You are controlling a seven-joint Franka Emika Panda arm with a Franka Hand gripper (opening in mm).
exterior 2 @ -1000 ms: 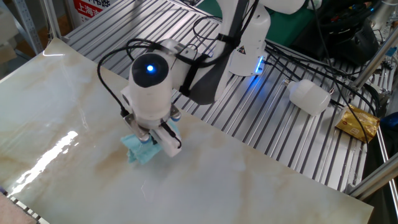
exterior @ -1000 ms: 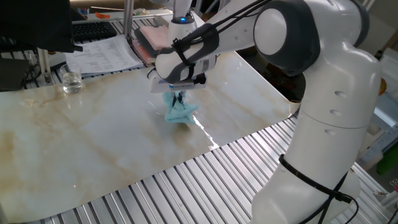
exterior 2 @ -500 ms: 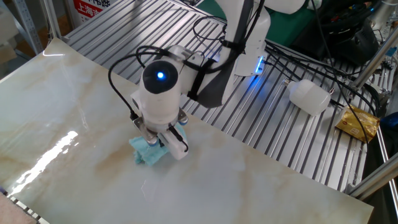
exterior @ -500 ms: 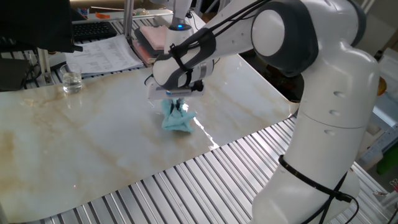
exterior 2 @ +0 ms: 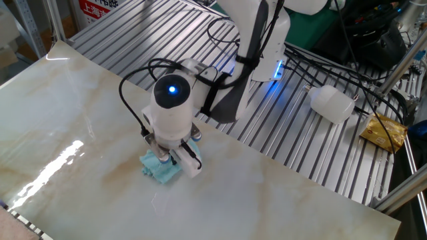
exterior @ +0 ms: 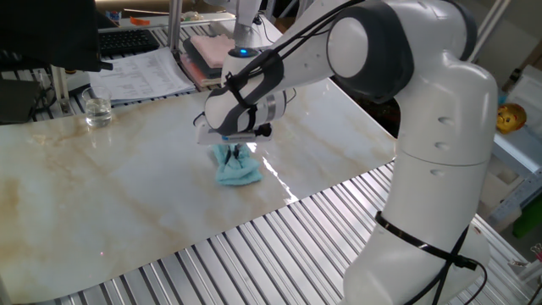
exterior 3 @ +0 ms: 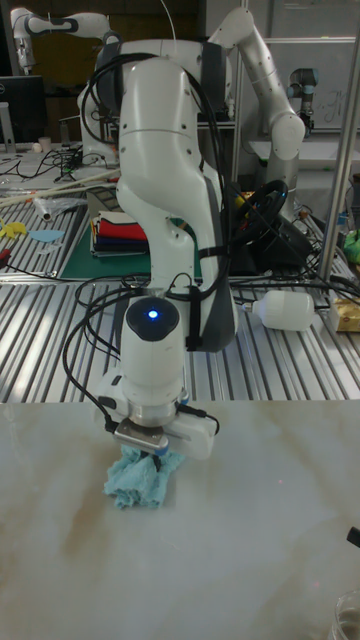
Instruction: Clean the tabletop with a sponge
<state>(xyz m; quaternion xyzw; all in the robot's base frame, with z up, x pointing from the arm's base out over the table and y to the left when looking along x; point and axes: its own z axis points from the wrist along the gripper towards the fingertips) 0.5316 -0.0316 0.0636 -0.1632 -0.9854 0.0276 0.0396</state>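
Note:
A crumpled light-blue sponge [exterior: 236, 170] [exterior 2: 160, 171] [exterior 3: 139, 481] lies pressed on the glossy cream marble-look tabletop [exterior: 118, 191] [exterior 2: 60, 113] [exterior 3: 260, 540], near its edge by the metal slats. My gripper [exterior: 235, 154] [exterior 2: 167, 160] [exterior 3: 156, 456] points straight down onto the sponge and is shut on its top. The fingertips are sunk in the blue material and mostly hidden. Faint brown streaks run across the tabletop around the sponge.
A small glass [exterior: 97, 111] stands at the sheet's far left, with papers [exterior: 140, 74] and a pink stack [exterior: 207, 47] behind. Ribbed grey slats [exterior: 254, 254] [exterior 2: 287, 120] border the sheet. A white light bulb and a yellow packet [exterior 2: 383, 131] lie on the slats.
My gripper has lowered the sponge a short way down onto the tabletop, with a slight shift sideways, and its wrist has turned a little. The grip stays shut.

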